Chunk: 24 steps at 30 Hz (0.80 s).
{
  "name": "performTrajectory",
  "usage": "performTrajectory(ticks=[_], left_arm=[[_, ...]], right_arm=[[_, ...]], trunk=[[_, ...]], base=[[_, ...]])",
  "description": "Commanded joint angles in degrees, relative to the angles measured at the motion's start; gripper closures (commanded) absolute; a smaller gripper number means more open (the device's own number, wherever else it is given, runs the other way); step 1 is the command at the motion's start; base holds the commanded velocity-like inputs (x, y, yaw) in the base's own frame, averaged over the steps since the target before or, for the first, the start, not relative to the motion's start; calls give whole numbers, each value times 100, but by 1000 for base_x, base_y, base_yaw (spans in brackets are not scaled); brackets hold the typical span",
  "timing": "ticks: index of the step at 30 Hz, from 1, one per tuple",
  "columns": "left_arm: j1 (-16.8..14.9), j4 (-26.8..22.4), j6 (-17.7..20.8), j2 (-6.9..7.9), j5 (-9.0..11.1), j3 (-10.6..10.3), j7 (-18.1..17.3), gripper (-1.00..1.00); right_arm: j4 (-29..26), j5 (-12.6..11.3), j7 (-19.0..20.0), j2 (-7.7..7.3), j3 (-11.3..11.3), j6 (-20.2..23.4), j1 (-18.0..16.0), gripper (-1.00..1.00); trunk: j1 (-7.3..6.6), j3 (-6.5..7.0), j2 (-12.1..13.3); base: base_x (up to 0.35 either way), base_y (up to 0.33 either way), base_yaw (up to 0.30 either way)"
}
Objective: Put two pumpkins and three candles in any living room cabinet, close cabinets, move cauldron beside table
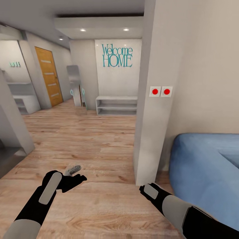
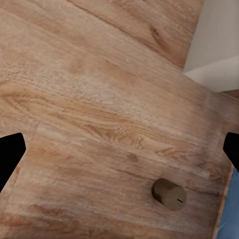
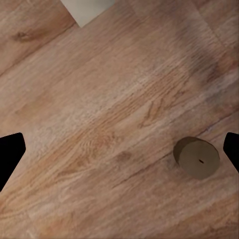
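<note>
Floor (image 1: 83, 139): matt grained wood planks. Sofa (image 1: 202, 166): soft blue cloth. Candle (image 3: 197, 158): smooth matt.

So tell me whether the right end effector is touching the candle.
Apart. The right wrist view shows the candle standing on the floor, bare wood between it and both fingertips.

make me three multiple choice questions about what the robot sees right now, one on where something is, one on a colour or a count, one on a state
1. Where does the candle rest?
A. on the wooden floor
B. on the white shelf
C. on the blue sofa

2. How many red dots are on the wall switches?
A. one
B. two
C. four

3. How does the left gripper stand?
A. shut on a candle
B. shut on nothing
C. open, holding nothing

Answers:
1. A, both wrist views show it on the floor planks.
2. B, the head view shows two white plates, each with one red dot.
3. C, the left wrist view shows its fingertips far apart with bare floor between.
</note>
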Motion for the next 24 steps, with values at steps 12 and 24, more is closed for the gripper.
performTrajectory(ticks=[12,24], left_arm=[[-4,-4,8,3,60,-7,57,-100],[-4,0,8,-1,60,-7,57,-100]], right_arm=[[-6,5,-30,10,524,-12,-5,-100],[2,-44,-53,3,608,768,-5,-100]], trunk=[[264,-222,-486],[527,-437,-967]], base=[[0,0,0],[0,0,0]])
